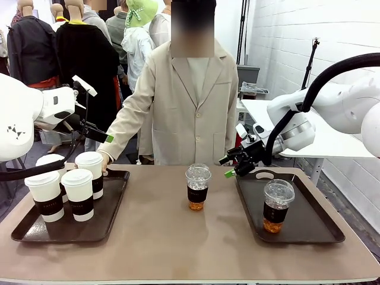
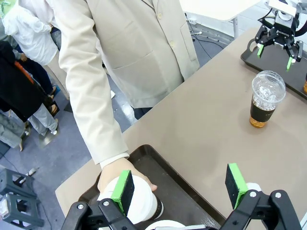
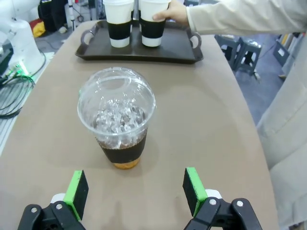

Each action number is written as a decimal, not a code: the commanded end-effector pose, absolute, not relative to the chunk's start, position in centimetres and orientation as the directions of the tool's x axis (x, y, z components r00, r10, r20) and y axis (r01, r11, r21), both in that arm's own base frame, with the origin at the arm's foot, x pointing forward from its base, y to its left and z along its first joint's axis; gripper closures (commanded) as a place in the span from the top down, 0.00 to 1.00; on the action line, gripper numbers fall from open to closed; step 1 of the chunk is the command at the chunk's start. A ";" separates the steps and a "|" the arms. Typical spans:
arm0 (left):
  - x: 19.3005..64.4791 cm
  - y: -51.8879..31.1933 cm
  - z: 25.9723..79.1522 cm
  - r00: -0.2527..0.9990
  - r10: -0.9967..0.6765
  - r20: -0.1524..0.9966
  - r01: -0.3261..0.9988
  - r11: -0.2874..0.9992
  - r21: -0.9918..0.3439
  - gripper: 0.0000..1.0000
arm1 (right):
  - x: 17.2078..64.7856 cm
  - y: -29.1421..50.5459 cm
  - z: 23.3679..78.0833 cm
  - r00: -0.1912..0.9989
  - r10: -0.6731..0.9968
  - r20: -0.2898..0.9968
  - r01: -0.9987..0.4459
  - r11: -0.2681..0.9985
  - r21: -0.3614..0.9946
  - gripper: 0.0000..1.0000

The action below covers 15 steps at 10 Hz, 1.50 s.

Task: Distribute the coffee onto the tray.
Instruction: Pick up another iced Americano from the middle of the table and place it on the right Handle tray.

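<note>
Front view. Left tray (image 1: pixel 113 209): four white paper cups with dark sleeves, clustered at its left end; the far-right one (image 1: pixel 90 173) is touched by the person's hand (image 1: pixel 104 161). Mid-table: one iced coffee (image 1: pixel 198 187), clear dome lid, standing upright on bare tabletop between the trays. Right tray (image 1: pixel 309 222): a second iced coffee (image 1: pixel 277 205), upright. Right gripper (image 1: pixel 236 165): low over the far-left corner of the right tray, jaws apart, nothing between them, pointed toward the mid-table cup. Left gripper (image 1: pixel 98 132): raised above the left tray's far edge, empty.

Left wrist view. Left gripper (image 2: pixel 180 187), jaws wide, hanging over the tray's far corner; the person's hand (image 2: pixel 125 176) rests on the white cup (image 2: pixel 139 201) beneath. The mid-table cup (image 2: pixel 265 98) and right gripper (image 2: pixel 275 49) sit close together, far right.

Right wrist view. Right gripper (image 3: pixel 135 191), jaws spread and empty, squared up on the iced coffee (image 3: pixel 118 122) just ahead; left tray (image 3: pixel 189 50) with white cups beyond.

Step in hand, as judged: fetching the mid-table cup for the right tray. Best gripped on the sleeve, below the dome, kept upright; the thin plastic wants a light squeeze.
</note>
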State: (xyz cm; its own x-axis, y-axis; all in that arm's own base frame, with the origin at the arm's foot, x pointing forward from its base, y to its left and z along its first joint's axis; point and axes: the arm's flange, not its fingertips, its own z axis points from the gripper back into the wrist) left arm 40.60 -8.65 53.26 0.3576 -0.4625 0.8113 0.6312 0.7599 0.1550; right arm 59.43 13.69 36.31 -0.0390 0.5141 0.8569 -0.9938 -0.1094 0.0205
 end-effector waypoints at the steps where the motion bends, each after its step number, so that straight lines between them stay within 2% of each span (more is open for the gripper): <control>1: 40.5 -8.6 53.3 0.364 -0.467 0.806 0.629 0.761 0.156 1.00 | 59.5 14.8 35.1 -0.063 0.460 0.886 -0.992 -0.122 -0.007 1.00; 15: 40.5 -8.6 53.3 0.364 -0.467 0.806 0.629 0.761 0.156 1.00 | 59.0 16.7 32.3 -0.079 0.408 0.909 -0.986 -0.169 -0.010 1.00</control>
